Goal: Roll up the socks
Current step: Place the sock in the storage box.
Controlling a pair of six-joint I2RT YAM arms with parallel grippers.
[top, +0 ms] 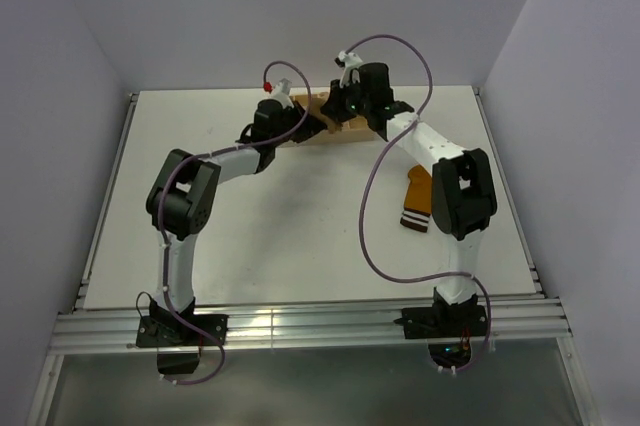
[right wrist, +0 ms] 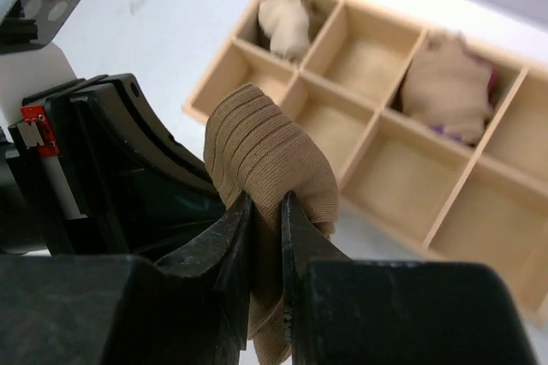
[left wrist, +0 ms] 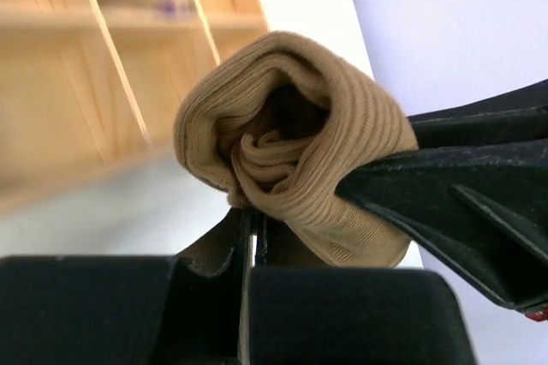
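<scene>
From my screen I see both arms reaching to the far side of the counter [top: 300, 236], where their heads meet just in front of the wooden box [top: 345, 127].

The tan sock [left wrist: 342, 125] is in the air between them, rolled into a thick bundle. Its open end faces the left wrist camera, and the layers curl inward like a spiral. The ribbed outside layer wraps around the whole roll.

The left tool [left wrist: 250, 232] is pressed together on a fold of fabric at the bottom of the roll; only a thin strip of sock shows between its fingers. The right tool [right wrist: 267, 211] pinches the roll from the other side, and the fabric bulges out above its fingertips. The two tools are very near each other, almost touching.

In the top view the roll is mostly hidden by the tools, so I cannot say surely whether it hangs over the box or just beside it.

The orange sock [top: 418, 191] lies flat on the counter, partly under the right arm, well apart from the tools. Its striped cuff points to the near edge.

The box has open compartments. Two of them hold pale bundles, one [right wrist: 287, 18] in a corner cell, another [right wrist: 445, 82] further along.
</scene>
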